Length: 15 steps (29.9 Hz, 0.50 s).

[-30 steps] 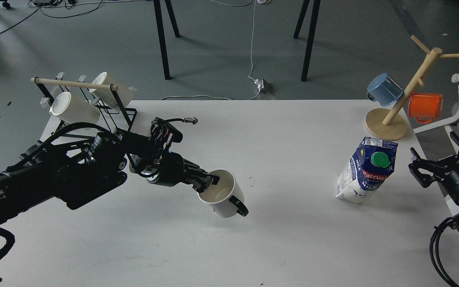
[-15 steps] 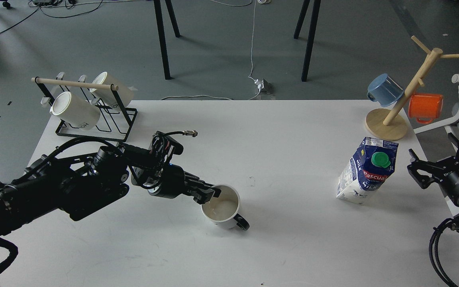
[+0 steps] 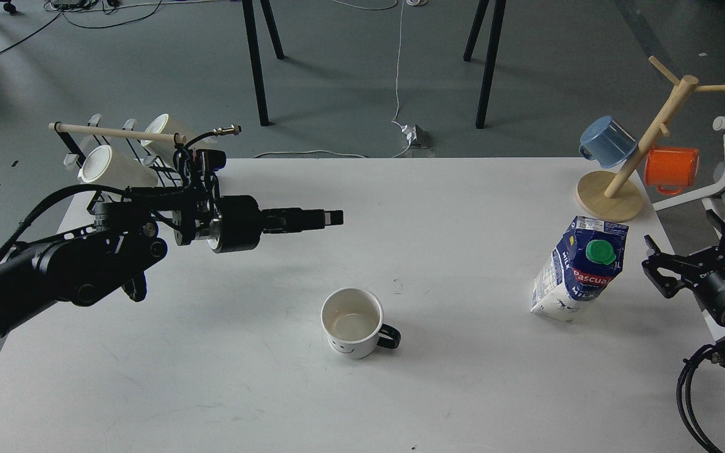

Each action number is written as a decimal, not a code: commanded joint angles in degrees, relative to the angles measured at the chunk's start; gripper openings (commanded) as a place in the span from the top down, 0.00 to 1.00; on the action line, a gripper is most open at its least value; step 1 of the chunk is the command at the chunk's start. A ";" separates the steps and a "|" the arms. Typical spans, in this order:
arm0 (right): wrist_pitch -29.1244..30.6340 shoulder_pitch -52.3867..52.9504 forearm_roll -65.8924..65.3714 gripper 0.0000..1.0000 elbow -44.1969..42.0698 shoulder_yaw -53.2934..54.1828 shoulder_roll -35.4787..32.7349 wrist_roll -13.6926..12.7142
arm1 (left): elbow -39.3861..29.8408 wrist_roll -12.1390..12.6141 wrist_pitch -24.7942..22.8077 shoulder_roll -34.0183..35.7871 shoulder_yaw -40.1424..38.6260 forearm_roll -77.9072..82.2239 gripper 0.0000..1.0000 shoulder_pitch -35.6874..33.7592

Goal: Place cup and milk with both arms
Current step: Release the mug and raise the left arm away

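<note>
two tools (image 3: 331,218) (image 3: 658,270) hold nothing, spread unclear; cup (image 3: 352,322) and milk (image 3: 579,268) stand unobstructed.

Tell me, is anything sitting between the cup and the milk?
No. In the head view, only bare white table lies between the cup and the milk.

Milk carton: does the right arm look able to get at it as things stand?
Probably yes. The right gripper sits open just right of the milk carton, with only bare table between them. The wooden mug tree stands behind, out of the way.
</note>
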 commanded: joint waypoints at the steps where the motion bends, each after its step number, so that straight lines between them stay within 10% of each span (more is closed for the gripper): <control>1: 0.00 -1.67 0.13 0.04 7.30 1.22 -2.05 -0.26 | -0.05 0.00 -2.59 5.89 -3.79 -18.56 0.02 -0.01; 15: 0.00 -23.38 7.25 0.02 13.03 7.38 -4.26 -0.09 | -0.05 0.00 -3.18 15.39 -4.06 -56.85 0.01 0.16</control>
